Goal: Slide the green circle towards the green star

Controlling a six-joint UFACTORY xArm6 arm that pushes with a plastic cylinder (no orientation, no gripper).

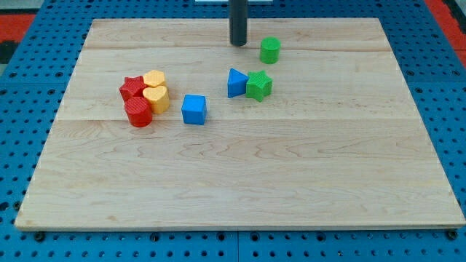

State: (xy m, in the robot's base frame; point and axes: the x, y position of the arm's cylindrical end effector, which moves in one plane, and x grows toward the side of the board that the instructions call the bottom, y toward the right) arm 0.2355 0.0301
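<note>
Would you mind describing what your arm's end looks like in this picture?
Only my rod shows: a straight, smooth, dark cylinder, nearly black, entering from the view's top and ending in my tip. No cables, markings or joints are visible on it; the rest of the arm is out of frame. My tip sits just left of the green circle.

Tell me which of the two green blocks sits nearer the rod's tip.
The green circle, close to the view's right of my tip. The green star lies farther toward the view's bottom, touching the blue triangle.
</note>
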